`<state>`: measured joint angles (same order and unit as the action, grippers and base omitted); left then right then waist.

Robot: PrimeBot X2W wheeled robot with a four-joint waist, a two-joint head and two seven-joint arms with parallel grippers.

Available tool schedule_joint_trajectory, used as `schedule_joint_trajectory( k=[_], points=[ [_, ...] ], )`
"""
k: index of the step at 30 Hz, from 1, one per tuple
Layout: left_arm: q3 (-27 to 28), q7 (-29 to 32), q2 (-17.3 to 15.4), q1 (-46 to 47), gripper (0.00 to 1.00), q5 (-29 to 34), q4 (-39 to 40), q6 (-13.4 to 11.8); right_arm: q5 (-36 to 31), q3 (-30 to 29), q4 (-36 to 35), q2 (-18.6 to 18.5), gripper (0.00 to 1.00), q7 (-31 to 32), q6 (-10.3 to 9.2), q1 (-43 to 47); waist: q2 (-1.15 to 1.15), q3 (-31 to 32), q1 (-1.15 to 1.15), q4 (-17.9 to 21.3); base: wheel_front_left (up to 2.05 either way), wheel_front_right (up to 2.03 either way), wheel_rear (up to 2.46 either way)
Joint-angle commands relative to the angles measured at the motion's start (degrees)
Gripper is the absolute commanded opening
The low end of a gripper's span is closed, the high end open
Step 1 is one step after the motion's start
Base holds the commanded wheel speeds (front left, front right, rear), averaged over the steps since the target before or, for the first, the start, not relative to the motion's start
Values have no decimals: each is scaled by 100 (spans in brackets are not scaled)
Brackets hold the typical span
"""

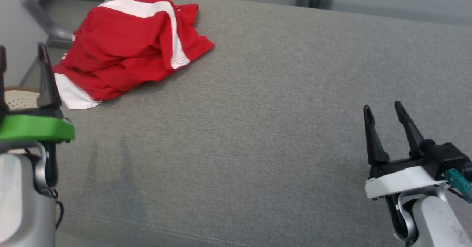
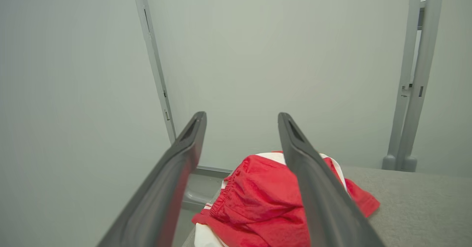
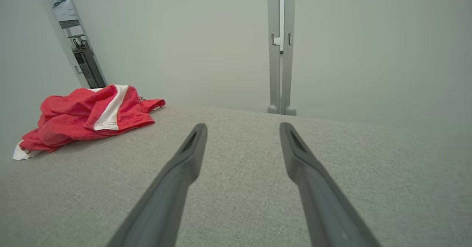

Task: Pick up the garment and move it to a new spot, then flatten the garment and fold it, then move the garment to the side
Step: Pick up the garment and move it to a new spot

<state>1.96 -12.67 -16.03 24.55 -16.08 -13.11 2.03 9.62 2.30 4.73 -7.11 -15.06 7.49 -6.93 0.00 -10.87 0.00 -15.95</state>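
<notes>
The garment point(image 1: 129, 44) is red with broad white stripes, bunched in a crumpled heap rather than spread flat. It lies at about eleven o'clock on the grey fabric surface point(image 1: 276, 129), near the far corner. A white piece pokes out at the heap's seven o'clock edge.

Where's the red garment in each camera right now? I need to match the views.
Head view: red garment, upper left.
Left wrist view: red garment, bottom centre.
Right wrist view: red garment, middle left.
Shared landmark: the grey fabric surface beneath it.
</notes>
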Motion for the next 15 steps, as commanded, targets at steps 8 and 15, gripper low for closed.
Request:
schedule_joint_trajectory(
  k=[8,15],
  points=[
    [205,148,-556,1600,100,-177,-466,200,-158,-667,-576,-155,100,-18,-1,-216,0,-1609,0,1510,0,0,0],
    [200,353,-951,2513,100,-282,-1035,327,-235,-1075,-935,-119,100,-18,-1,-201,0,-2059,0,1845,0,0,0]
  ],
)
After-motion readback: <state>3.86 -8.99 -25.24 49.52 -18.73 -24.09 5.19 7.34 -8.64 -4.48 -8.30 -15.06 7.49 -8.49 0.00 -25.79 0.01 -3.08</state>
